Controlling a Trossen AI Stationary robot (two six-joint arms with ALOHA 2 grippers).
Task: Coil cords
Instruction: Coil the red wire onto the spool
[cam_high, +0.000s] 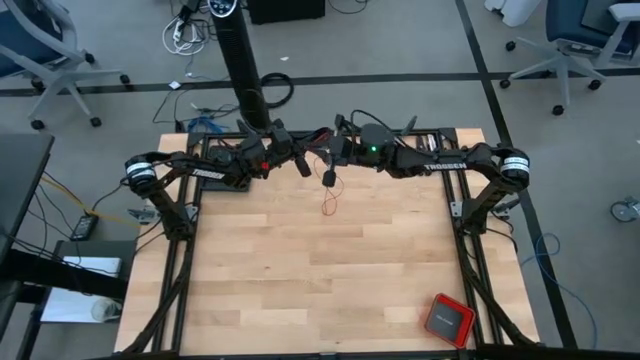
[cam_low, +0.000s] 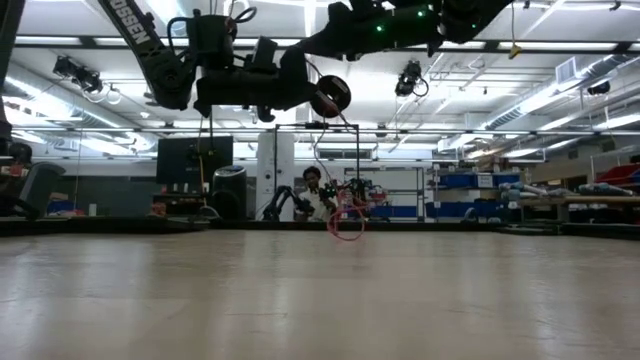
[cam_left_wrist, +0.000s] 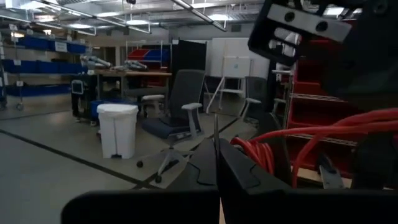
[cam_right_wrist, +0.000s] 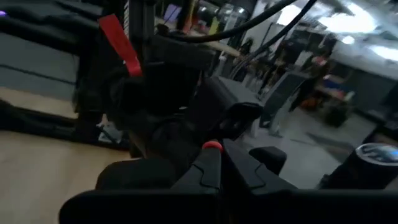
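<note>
2 pincers (cam_high: 302, 166) (cam_high: 329, 177) above dangling red cord (cam_high: 330, 203)

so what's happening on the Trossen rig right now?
Both arms are raised over the far edge of the table, grippers facing each other. The left gripper and the right gripper are both shut. A thin red cord hangs in loose loops beneath them, down toward the wood; which gripper holds it is hard to tell. A red box sits untouched at the near right corner.

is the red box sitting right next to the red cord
No, in the high view the red box sits at the table's near right corner, far from the red cord dangling near the back middle.
</note>
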